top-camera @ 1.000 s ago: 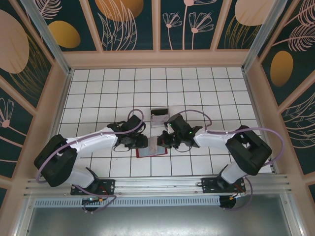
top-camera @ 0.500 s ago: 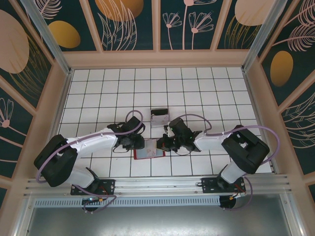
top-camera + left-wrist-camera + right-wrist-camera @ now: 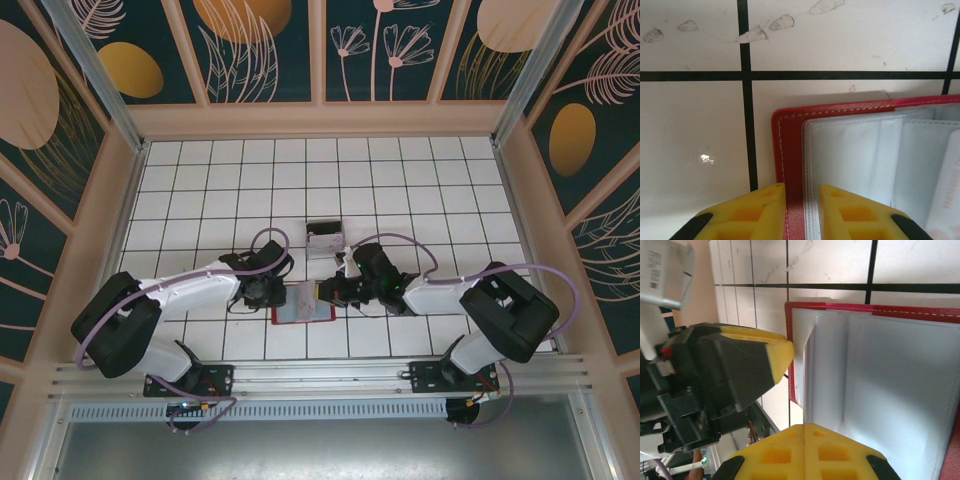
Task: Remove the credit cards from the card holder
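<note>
The card holder (image 3: pixel 303 312) lies open on the white tiled table, a red wallet with grey-clear sleeves (image 3: pixel 850 160) facing up. My left gripper (image 3: pixel 802 187) is closing on its red left border (image 3: pixel 790 130), one yellow finger on each side of the edge. My right gripper (image 3: pixel 804 426) has its fingers pressed together on the edge of a raised plastic sleeve (image 3: pixel 807 365). In the top view both grippers meet over the wallet, the left gripper (image 3: pixel 275 295) and the right gripper (image 3: pixel 333 293). A pale card (image 3: pixel 947 200) with faint lettering shows inside a sleeve at the far right.
A small transparent plastic box (image 3: pixel 322 238) stands on the tiles just behind the wallet. Wooden walls (image 3: pixel 320 120) enclose the table on three sides. Open tiled floor (image 3: pixel 250 180) stretches behind both arms.
The right wrist has risen slightly and its elbow has swung right. The raised grey sleeve leaf sits slightly higher than a second ago. The wallet and left gripper have shifted slightly left.
</note>
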{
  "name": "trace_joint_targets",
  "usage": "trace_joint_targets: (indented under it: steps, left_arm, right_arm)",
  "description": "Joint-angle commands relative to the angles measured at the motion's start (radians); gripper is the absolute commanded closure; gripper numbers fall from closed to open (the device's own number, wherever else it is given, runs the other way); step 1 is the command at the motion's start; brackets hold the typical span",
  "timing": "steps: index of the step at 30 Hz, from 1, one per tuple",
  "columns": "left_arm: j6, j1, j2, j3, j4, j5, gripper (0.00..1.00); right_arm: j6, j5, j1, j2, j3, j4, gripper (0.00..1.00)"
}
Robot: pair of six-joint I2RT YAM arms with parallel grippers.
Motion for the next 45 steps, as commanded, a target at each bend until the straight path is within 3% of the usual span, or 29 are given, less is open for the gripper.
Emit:
trace_joint_targets:
  steps: [1, 11, 23, 35, 45]
  left_arm:
    - [-0.004, -0.003, 0.018, -0.02, 0.015, 0.038, 0.76]
    - [-0.006, -0.003, 0.04, -0.05, 0.081, 0.105, 0.82]
    - [-0.003, -0.003, 0.035, -0.052, 0.07, 0.093, 0.81]
    - [-0.003, -0.002, 0.047, -0.053, 0.074, 0.088, 0.81]
    - [-0.001, -0.002, 0.046, -0.045, 0.065, 0.089, 0.81]
  right_arm:
    - [0.013, -0.029, -0.007, -0.002, -0.016, 0.07, 1.0]
    - [0.044, -0.062, -0.005, 0.107, -0.007, 0.155, 1.0]
    - [-0.021, -0.007, -0.025, 0.012, -0.02, -0.004, 1.0]
    - [0.048, -0.064, -0.033, 0.043, -0.136, 0.321, 1.0]
    - [-0.028, -0.004, -0.052, -0.004, -0.135, 0.077, 1.0]
